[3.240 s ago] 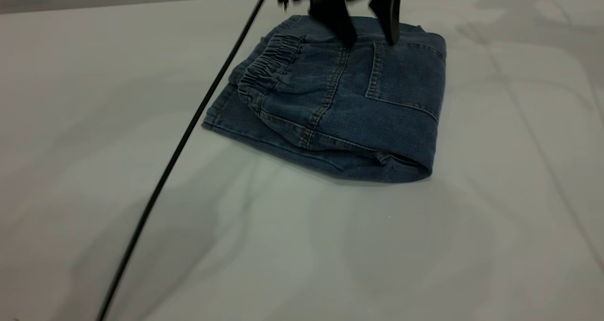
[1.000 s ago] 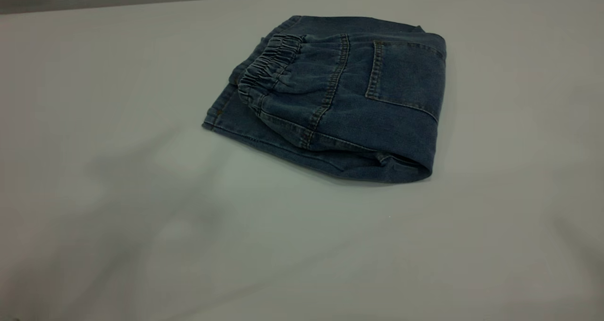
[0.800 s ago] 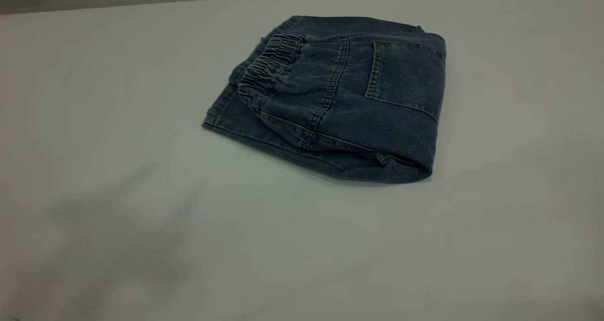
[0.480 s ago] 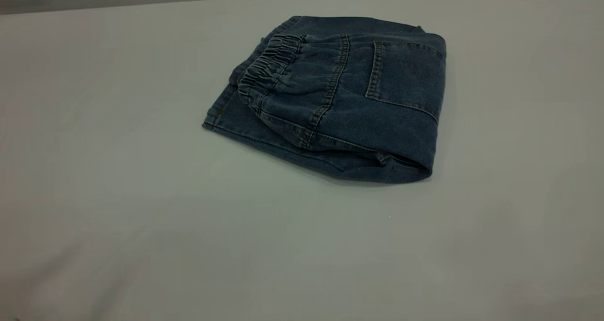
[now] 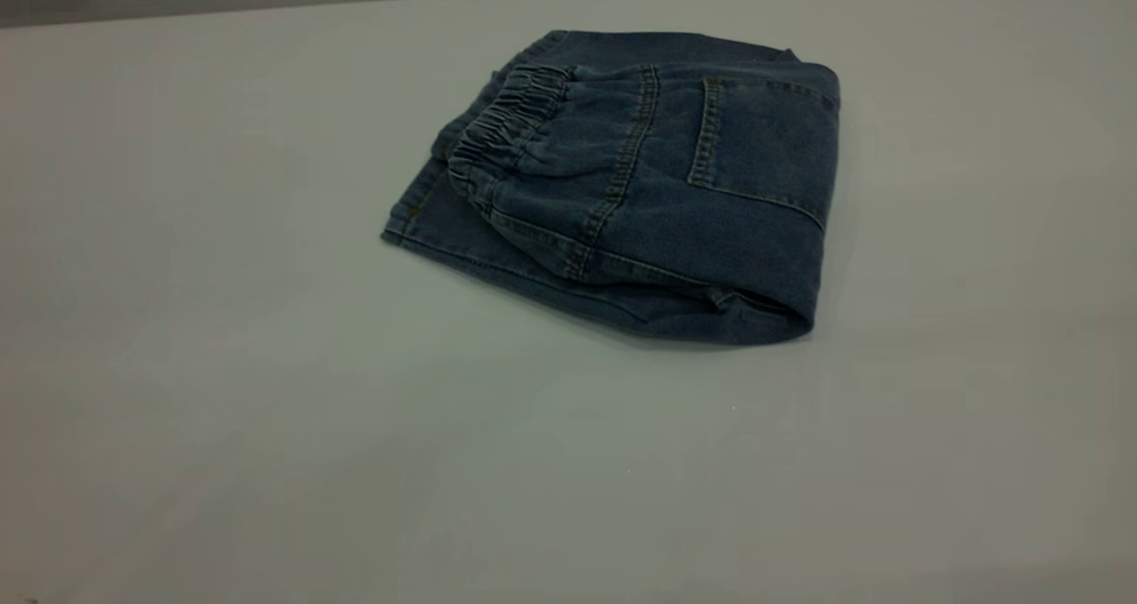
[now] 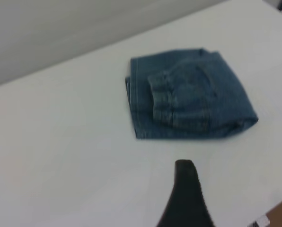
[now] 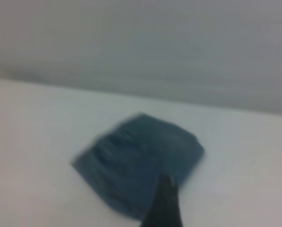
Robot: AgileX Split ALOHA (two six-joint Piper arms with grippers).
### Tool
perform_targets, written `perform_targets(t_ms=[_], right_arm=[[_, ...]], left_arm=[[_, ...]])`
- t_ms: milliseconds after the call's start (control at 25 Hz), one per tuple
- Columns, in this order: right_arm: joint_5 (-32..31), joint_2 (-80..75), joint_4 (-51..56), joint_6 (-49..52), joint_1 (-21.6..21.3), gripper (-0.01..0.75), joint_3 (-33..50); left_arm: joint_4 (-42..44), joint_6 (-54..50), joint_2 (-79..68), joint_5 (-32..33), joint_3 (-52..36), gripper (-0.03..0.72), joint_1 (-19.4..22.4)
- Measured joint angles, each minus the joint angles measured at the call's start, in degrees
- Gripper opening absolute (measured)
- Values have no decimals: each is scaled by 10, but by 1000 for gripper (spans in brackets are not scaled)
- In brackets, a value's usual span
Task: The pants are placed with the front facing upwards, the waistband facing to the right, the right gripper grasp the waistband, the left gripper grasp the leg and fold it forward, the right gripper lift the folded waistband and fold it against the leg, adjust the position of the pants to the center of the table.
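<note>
Both folds look finished. From the exterior view, the pants (image 5: 635, 186) lie as a compact bundle on the table (image 5: 266, 409), toward its far side and a little right of the middle of the picture. The waistband (image 5: 502, 129) rests on top of the bundle, doubled over the leg layer, whose hem edge pokes out beneath it on the left. One back pocket with tan stitching faces up. No gripper shows in this view, and nothing touches the cloth.

From the left wrist view, the pants (image 6: 190, 97) sit well apart from the left gripper (image 6: 186, 198). Only one dark finger (image 6: 186, 189) of it shows, above bare table (image 6: 60, 165), so I cannot tell whether it is spread or closed. It holds nothing that I can see.

From the right wrist view, the pants (image 7: 138, 165) appear as a blurred blue square on the table (image 7: 32, 142). One dark finger (image 7: 165, 208) of the right gripper (image 7: 165, 203) crosses in front of the bundle's near edge; contact cannot be judged, and neither can whether it is spread or closed.

My judgement: only the last step could remain, moving the bundle to the table's center. Whether it is centered already cannot be settled, since no view shows the whole tabletop. With both arms drawn away, the task seems at or near its end.
</note>
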State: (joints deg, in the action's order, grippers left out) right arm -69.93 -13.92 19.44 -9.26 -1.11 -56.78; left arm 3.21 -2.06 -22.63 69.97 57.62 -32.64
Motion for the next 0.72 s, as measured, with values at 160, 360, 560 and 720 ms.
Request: perform_targets(t_ms=[160, 360, 560, 720], right_arm=[[0, 31, -52, 0, 0, 555, 82], [5, 39, -86, 0, 0, 555, 181], [42, 71, -92, -9, 0, 555, 246], [62, 114, -95, -29, 0, 555, 258]], left_arm=[[0, 0, 58, 0, -85, 482, 0], [0, -15, 75, -3, -180, 482, 0], [0, -17, 74, -41, -244, 482, 0], [0, -19, 74, -58, -262, 482, 0]])
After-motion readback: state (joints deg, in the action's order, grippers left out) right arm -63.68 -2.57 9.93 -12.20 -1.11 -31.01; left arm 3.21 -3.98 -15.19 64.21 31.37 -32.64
